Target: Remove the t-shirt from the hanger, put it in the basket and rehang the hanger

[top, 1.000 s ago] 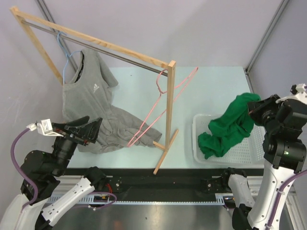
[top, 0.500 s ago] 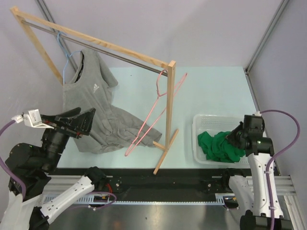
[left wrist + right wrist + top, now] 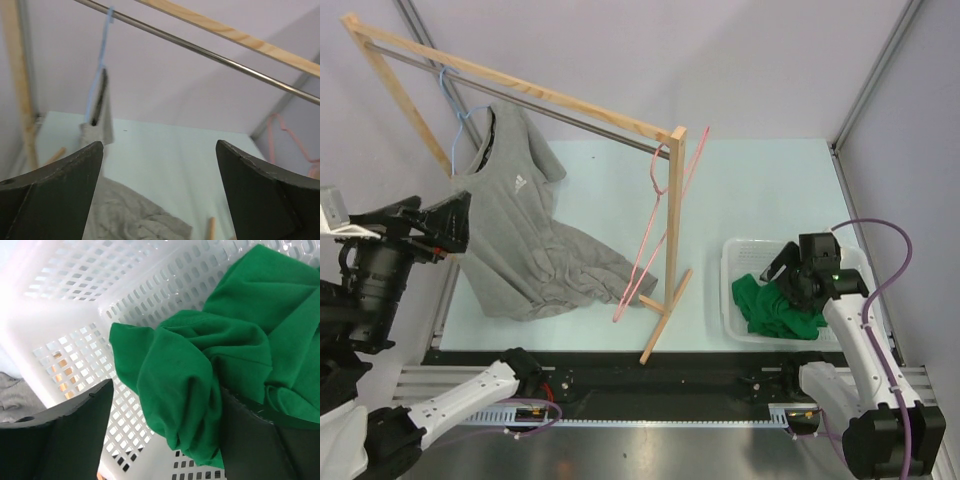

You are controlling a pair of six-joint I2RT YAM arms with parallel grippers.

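Basket (image 3: 65, 295), right gripper (image 3: 166, 390) spread over green shirt (image 3: 235, 340)

1. The t-shirt (image 3: 515, 235) on the pale wooden rack (image 3: 520, 88) was grey with a white logo.
2. Its hanger (image 3: 452, 150) was blue, the rack's other hanger (image 3: 642, 262) pink.
3. Right of the rack, green cloth (image 3: 775, 308) lay in a white perforated basket (image 3: 745, 247).

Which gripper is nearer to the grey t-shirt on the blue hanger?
Left. The left gripper hovers just beside the grey t-shirt; the right gripper is far off, over the green shirt in the white basket.
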